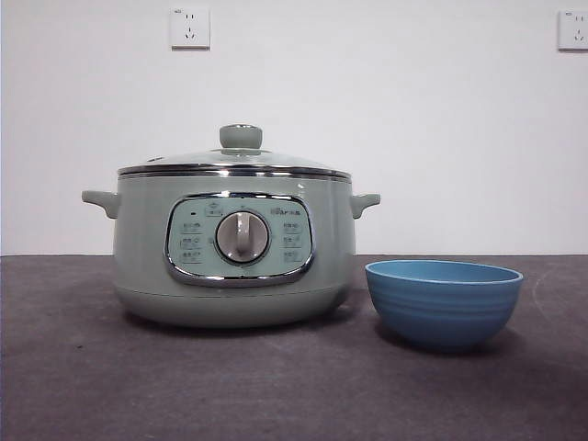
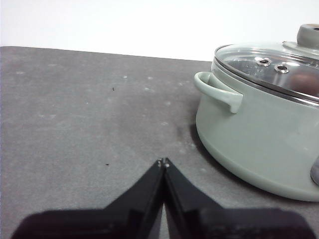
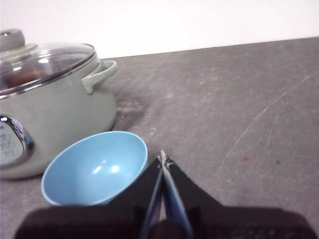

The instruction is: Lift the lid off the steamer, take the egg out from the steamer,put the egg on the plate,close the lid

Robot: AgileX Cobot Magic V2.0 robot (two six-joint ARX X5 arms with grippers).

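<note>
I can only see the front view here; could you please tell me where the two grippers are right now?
Observer: The left gripper waits with jaws shut above bare table, apart from the steamer.
Operator: Thank you, and the right one?
Observer: The right gripper is also shut, just beside the plate.
Operator: Is anything in the plate?
Observer: No, it is empty, and something brownish shows through the lid, still on.
</note>
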